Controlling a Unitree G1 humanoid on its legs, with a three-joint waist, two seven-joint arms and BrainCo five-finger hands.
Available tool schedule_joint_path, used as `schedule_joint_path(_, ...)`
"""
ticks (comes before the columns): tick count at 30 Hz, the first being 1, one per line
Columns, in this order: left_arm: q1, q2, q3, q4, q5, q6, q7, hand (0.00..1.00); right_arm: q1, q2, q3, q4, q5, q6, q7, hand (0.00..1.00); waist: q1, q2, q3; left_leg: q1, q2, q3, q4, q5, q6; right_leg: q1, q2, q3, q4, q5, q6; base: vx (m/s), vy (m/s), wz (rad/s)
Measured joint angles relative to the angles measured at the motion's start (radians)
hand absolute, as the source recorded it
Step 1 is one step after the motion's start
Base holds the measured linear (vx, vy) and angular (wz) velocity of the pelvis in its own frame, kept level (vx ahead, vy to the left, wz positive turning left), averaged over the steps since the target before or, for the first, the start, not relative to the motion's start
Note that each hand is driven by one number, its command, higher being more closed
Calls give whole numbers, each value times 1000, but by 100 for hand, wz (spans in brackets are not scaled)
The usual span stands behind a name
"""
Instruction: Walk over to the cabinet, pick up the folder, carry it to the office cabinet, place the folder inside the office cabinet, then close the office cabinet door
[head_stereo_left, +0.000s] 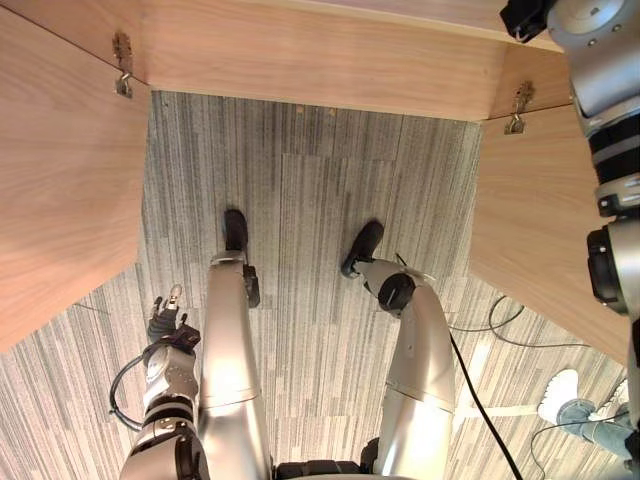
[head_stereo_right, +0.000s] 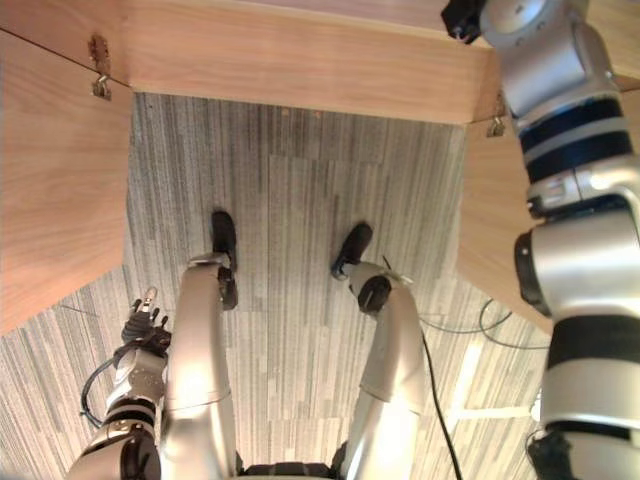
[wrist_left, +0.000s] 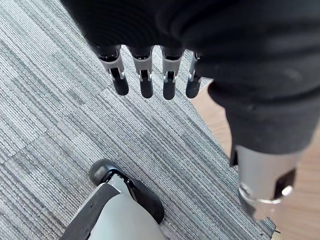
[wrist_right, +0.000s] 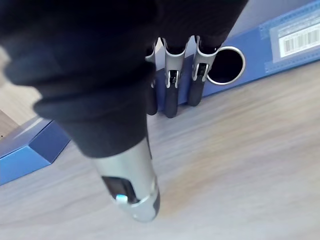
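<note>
The left hand (wrist_left: 146, 85) hangs low over the carpet (wrist_left: 60, 125), fingers straight and empty. Farther off, the right hand (wrist_right: 170, 95), fingers straight, meets or nearly meets the spine of the blue folder (wrist_right: 260, 55) lying on a wooden surface (wrist_right: 240, 170), gripping nothing. A push from there could slide the folder away before the thumb closes round it.

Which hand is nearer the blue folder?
Right. The right hand holds straight fingers right by the blue folder on the wooden shelf; the left hand hangs over the carpet.
</note>
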Motion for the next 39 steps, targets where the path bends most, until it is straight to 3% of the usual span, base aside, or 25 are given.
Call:
schedule_joint_path(3, 0, -3, -1, -12, 0, 0, -3, 0, -12, 1, 5, 2, -32, 16, -1, 0, 0, 0, 0, 0, 1, 5, -1, 0, 0, 0, -2, 0, 0, 0, 0, 0, 0, 0)
schedule_joint_path(7, 0, -6, -1, -29, 0, 0, -3, 0, -42, 30, 8, 2, -33, 70, -8, 0, -3, 4, 0, 0, 5, 9, -1, 1, 0, -3, -1, 1, 0, 0, 0, 34, 12, -3)
schedule_joint_path(13, -1, -15, 1, -39, -1, -2, 6, 0, -55, 126, 5, -41, -26, 106, -87, 0, -13, 13, 2, 2, 22, 15, 1, 11, 5, -6, 13, 4, -1, -1, -2, 38, 0, -7)
schedule_joint_path(16, -3, -20, 13, -43, -1, -8, 19, 0, -28, 232, 6, -228, -30, 111, -127, 0, -13, 25, 0, 2, 34, 26, 4, 9, 4, -18, 23, 14, 3, -3, -4, 23, -5, -10)
schedule_joint_path(21, -7, -28, 21, -64, 0, -11, 48, 0, 76, 312, -2, -488, -99, 120, -175, 0, -5, 28, -2, 13, 43, 33, 30, -6, 2, -18, 30, 32, 27, -11, -9, 8, 6, -5)
schedule_joint_path(26, -8, -33, 19, -75, 10, -16, 61, 0, 165, 309, -112, -655, -200, 130, -242, 0, 0, 33, -5, 31, 50, 47, 36, -18, 10, -10, 35, 45, 28, -11, -9, -14, 7, -6)
schedule_joint_path(30, -6, -42, 7, -70, 41, -19, 64, 0, 287, 262, -122, -767, -270, 126, -276, 0, 1, 47, -25, 70, 56, 53, 17, -19, 10, 25, 45, 47, 8, -11, -9, -3, -7, -5)
schedule_joint_path(39, -1, -66, -36, -44, 75, -30, 65, 0, 632, 208, -94, -905, -390, 52, -275, 0, -3, 57, -53, 194, 61, 73, -41, -18, 6, 142, 51, 40, -46, -11, -8, 25, 21, -1)
